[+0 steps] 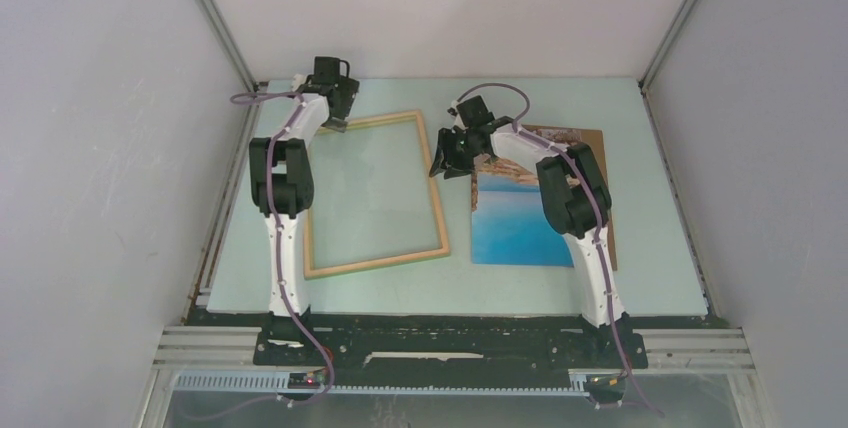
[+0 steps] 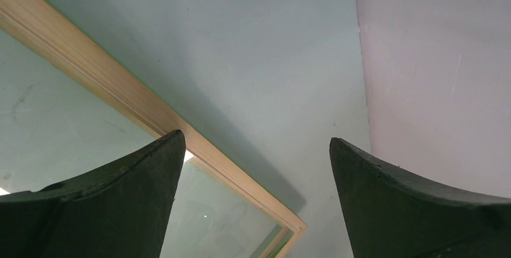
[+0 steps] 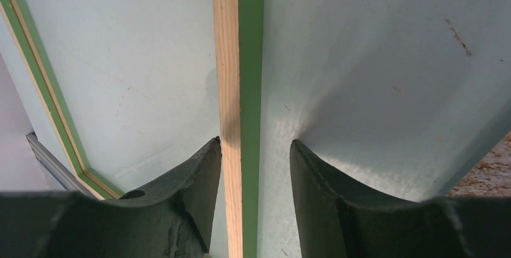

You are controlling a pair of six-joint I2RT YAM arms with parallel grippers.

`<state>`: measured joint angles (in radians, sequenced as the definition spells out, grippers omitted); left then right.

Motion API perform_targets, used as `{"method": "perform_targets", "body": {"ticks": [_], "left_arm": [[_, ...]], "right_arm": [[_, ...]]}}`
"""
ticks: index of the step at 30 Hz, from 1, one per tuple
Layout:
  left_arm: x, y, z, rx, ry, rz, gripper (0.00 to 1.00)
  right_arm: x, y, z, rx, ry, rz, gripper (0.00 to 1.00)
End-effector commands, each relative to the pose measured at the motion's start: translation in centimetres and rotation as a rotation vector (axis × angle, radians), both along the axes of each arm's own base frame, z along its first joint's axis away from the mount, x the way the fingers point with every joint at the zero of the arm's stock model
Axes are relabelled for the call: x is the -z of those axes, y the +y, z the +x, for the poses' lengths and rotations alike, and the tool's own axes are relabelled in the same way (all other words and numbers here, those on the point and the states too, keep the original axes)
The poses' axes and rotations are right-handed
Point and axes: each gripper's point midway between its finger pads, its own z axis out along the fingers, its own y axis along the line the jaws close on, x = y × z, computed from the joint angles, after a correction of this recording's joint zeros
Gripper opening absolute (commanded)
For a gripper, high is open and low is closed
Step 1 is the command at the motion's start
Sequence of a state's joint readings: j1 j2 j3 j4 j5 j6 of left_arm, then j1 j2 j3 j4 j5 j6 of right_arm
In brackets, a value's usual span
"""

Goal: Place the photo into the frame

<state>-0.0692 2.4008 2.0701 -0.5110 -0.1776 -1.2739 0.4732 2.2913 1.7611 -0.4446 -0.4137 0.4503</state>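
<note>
The frame (image 1: 375, 262) lies flat on the pale green table, light wood face up with a green edge showing. Right of it lies the photo (image 1: 520, 223), sea and sky with rocks at its far end. My left gripper (image 1: 340, 120) hovers open at the frame's far left corner; in the left wrist view, the wooden rail (image 2: 120, 92) runs under its wide-apart fingers (image 2: 256, 137). My right gripper (image 1: 445, 163) straddles the frame's right rail (image 3: 235, 59) near its middle. The rail passes between its fingers (image 3: 255, 141), close against the left one, with a gap to the right one.
A plain brown board (image 1: 592, 138) lies under the photo, showing along its far and right sides. White enclosure walls (image 1: 120, 148) stand on the left, back and right. The right arm's links hang over the photo's right half. A speckled brown patch (image 3: 489, 176) sits at the right wrist view's edge.
</note>
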Motion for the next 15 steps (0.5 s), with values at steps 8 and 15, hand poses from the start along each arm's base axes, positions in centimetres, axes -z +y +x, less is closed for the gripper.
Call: {"method": "perform_targets", "body": {"ticks": [8, 15], "left_arm": [[-1.2, 0.1, -3.9, 0.0, 0.078, 0.084, 1.0], [-2.4, -0.7, -3.5, 0.047, 0.012, 0.101, 1.0]], "right_arm": [[-0.4, 1.0, 0.8, -0.04, -0.024, 0.003, 0.5], [0.0, 1.1, 1.1, -0.04, -0.016, 0.001, 0.5]]}}
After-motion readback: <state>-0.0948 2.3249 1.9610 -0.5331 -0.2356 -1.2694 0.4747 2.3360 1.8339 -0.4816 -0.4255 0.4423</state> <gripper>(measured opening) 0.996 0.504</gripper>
